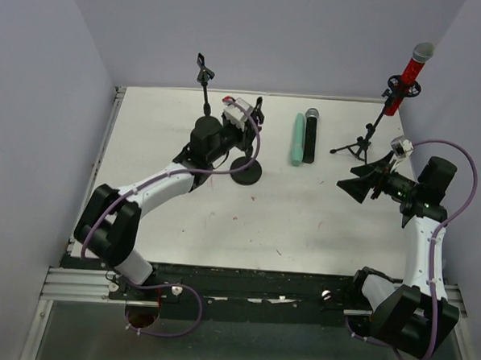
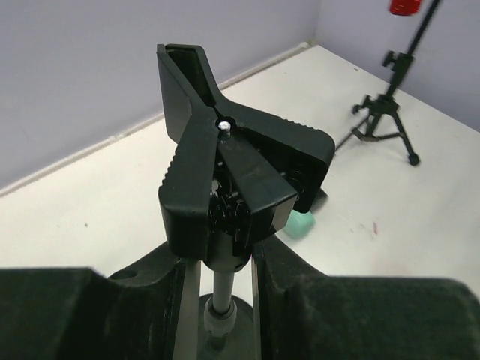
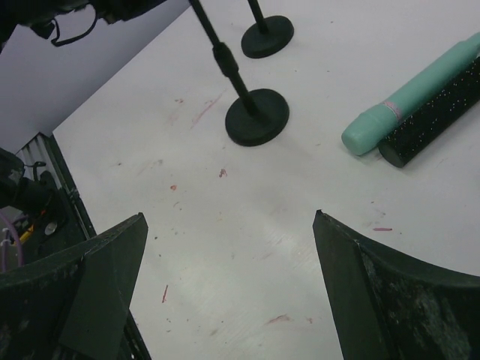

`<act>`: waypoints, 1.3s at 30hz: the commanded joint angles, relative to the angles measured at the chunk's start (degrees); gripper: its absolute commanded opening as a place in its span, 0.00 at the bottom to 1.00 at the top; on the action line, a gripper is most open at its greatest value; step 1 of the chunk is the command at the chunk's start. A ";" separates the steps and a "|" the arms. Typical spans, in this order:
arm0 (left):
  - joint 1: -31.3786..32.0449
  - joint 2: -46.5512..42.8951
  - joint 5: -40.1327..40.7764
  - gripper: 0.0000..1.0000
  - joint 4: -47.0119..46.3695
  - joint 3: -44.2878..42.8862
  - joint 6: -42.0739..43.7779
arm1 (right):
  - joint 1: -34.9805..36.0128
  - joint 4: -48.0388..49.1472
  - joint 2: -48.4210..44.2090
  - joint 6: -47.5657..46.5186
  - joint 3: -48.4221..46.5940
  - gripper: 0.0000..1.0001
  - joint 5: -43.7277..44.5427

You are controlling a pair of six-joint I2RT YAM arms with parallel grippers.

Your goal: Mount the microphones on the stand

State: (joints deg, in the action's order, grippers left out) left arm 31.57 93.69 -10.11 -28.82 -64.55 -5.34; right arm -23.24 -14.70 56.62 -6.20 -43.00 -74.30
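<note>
Red microphone (image 1: 409, 74) sat tilted in the tripod stand (image 1: 361, 144) at the far right corner of the table (image 1: 303, 224). Mint-green microphone (image 1: 297, 139) and black microphone (image 1: 310, 137) lay flat side by side, touching, toward the back, the black one's silver head at the far end. Left gripper (image 2: 221, 259) was at a round-base stand (image 1: 246, 173), fingers (image 2: 150, 315) narrowly apart either side of the post just under its clip (image 2: 225, 172); I couldn't tell if they pressed it. Second round-base stand (image 1: 203, 85) stood just behind. Right gripper (image 3: 229, 217) hovered over the table near the tripod, jaws wide apart, holding nothing.
</note>
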 commanded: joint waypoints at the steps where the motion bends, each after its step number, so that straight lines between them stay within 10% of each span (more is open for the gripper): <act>1: 3.66 -11.49 -7.47 0.00 -7.39 13.20 0.59 | 0.04 -0.95 -0.02 -1.10 -0.94 1.00 -1.37; 11: 7.63 -27.41 -14.48 0.00 -10.91 31.06 1.04 | 0.04 -1.03 1.03 -1.98 -0.50 1.00 -1.20; 31: 7.63 -26.37 -26.02 0.00 -2.12 25.71 -0.01 | -0.05 -0.95 1.65 -2.15 -0.33 1.00 -2.25; 39: 7.63 -26.89 -20.75 0.47 0.51 25.00 -2.92 | -0.05 -1.03 1.56 -2.24 -0.33 1.00 -2.51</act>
State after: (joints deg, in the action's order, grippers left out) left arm 39.11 67.18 -32.40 -30.65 -38.59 -6.11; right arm -23.24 -14.72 58.19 -7.62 -43.00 -74.94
